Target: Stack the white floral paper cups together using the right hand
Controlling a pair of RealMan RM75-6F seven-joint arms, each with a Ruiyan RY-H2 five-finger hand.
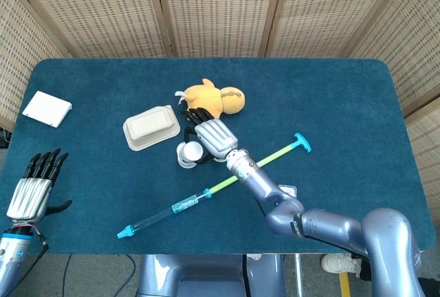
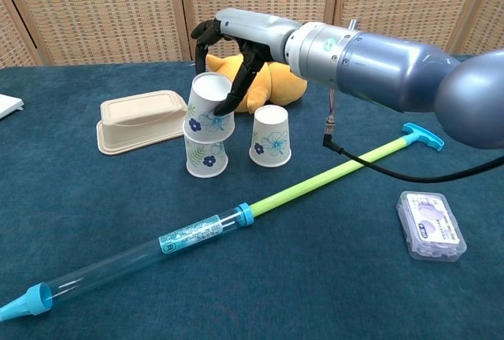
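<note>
Table (image 1: 330, 97) in the head view carries the right hand (image 1: 210, 134) above the cups, its grasp hidden from here; the left hand (image 1: 31, 190) rests released at the near-left edge.

In the chest view, the right hand (image 2: 228, 49) grasps an upside-down floral cup (image 2: 210, 105), slightly tilted, being lowered over a second cup (image 2: 205, 153); a third cup (image 2: 270, 136) stands just beside.

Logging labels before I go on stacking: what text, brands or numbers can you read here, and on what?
None can be read.
Clear tube of the long pump: a blue printed label, too small to read.
Purple case: any print is too blurred to read.
Paper cups: blue floral pattern only, no words.
</note>
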